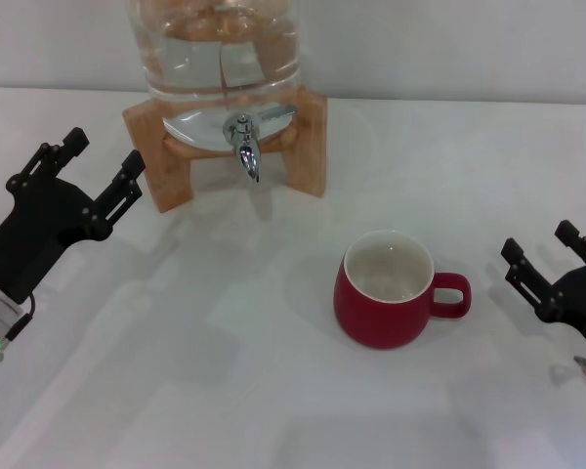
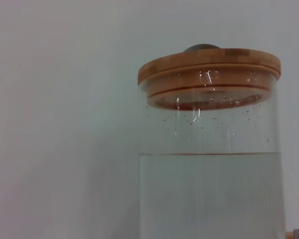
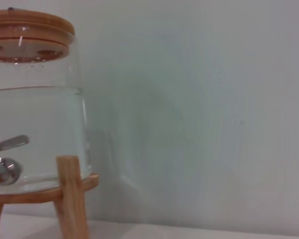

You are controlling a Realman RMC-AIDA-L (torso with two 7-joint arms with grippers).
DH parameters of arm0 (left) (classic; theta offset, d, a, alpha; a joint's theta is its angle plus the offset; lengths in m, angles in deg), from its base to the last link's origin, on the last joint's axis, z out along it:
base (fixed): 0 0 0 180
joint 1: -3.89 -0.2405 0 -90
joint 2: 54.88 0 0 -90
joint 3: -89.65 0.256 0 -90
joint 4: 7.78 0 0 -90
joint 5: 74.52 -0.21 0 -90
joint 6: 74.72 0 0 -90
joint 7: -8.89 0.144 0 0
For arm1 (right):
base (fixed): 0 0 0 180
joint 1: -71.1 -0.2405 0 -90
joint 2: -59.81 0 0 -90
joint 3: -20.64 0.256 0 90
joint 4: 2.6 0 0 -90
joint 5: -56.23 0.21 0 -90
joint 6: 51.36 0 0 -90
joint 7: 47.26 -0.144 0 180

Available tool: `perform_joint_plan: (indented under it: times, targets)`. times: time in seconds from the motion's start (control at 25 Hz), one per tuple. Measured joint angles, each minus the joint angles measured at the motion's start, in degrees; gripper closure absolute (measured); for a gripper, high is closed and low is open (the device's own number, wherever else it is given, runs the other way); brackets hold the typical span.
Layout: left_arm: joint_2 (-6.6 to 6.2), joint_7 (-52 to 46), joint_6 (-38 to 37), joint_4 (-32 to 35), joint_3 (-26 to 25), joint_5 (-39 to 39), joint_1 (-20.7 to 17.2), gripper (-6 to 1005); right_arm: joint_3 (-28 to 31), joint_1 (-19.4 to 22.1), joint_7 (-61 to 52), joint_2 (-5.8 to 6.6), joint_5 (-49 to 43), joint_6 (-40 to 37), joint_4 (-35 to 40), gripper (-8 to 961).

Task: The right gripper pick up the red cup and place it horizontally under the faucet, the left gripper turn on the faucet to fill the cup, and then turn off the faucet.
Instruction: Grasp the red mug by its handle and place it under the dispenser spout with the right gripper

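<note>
The red cup [image 1: 388, 291] stands upright on the white table, cream inside showing, handle pointing right. The chrome faucet [image 1: 245, 142] points down from the clear glass water jar [image 1: 218, 44] in its wooden stand [image 1: 311, 137] at the back; the cup sits in front and to the right of it. The faucet's lever also shows in the right wrist view [image 3: 4, 155]. My right gripper [image 1: 545, 254] is open and empty, just right of the cup's handle. My left gripper [image 1: 100, 161] is open and empty, left of the stand.
The jar holds water and has a wooden lid [image 2: 209, 64]. A pale wall [image 3: 199, 99] rises behind the table [image 1: 225, 371].
</note>
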Motion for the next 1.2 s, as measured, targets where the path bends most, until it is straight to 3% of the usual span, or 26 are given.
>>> perform_joint_plan:
  times: [1.2]
  targets:
    - [0.00, 0.00, -0.70, 0.33, 0.01, 0.01, -0.29, 242, -12.49, 1.21, 0.00, 0.17, 0.00, -3.15, 0.00, 204]
